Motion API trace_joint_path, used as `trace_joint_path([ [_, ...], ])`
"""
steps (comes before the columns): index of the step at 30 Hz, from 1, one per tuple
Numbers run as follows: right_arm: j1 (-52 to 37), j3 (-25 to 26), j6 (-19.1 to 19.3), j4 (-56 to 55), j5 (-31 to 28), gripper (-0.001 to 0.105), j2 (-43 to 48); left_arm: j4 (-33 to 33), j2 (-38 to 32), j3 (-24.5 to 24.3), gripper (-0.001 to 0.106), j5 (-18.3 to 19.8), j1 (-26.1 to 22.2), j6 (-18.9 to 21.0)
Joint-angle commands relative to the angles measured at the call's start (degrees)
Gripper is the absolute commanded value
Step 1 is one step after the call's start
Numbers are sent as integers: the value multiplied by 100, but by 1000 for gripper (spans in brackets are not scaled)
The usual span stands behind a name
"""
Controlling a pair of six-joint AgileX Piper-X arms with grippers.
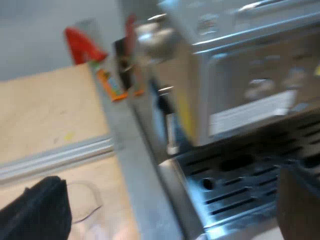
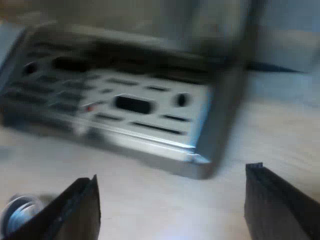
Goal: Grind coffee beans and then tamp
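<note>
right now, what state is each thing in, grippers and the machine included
espresso machine: upright on the wooden table
drip tray: seated in the machine, grille bare where it shows
left gripper: open, empty, at the machine's front
right gripper: open, empty, near the drip tray
clear glass: standing on the table, contents cannot tell

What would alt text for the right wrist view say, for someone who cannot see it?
The right tool, its two black fingers wide apart, hangs over a pale wooden table just before the espresso machine's slotted metal drip tray. A small round metal object that I cannot identify lies by one finger.
</note>
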State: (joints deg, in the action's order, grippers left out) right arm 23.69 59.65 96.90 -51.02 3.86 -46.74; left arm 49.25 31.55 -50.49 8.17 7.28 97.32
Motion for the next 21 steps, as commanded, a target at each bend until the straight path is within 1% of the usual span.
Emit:
trace_joint_path([
  [1, -586, 54, 253, -204, 226, 62, 147, -25, 1, -51, 83, 63, -340, 85],
  [2, -840, 54, 337, -229, 254, 62, 185, -25, 1, -51, 83, 77, -369, 85],
  [3, -882, 54, 372, -236, 254, 62, 193, -25, 1, -51, 83, 77, -366, 85],
  [5, -1406, 54, 546, -293, 299, 62, 277, 54, 1, -51, 83, 134, -367, 74],
  [8, -1769, 54, 618, -433, 361, 62, 326, 153, 1, -51, 83, 166, -367, 60],
  [9, -2012, 54, 788, -570, 453, 62, 386, 167, 1, -51, 83, 180, -367, 60],
  [10, -2139, 54, 837, -656, 477, 62, 412, 240, 1, -51, 83, 203, -367, 60],
  [11, -2360, 29, 1036, -771, 628, 62, 488, 307, -20, -51, 83, 202, -367, 60],
  [13, -2524, -18, 1156, -832, 729, 62, 624, 406, -59, -51, 83, 248, -367, 60],
  [15, -2629, -79, 1181, -834, 761, 62, 774, 459, -95, -51, 83, 305, -367, 60],
  [16, -2641, -101, 1179, -834, 759, 62, 857, 538, -194, -51, 83, 421, -321, 60],
  [21, -2639, -240, 1179, -834, 759, 62, 1405, 819, -597, -51, 83, 421, -163, 49],
])
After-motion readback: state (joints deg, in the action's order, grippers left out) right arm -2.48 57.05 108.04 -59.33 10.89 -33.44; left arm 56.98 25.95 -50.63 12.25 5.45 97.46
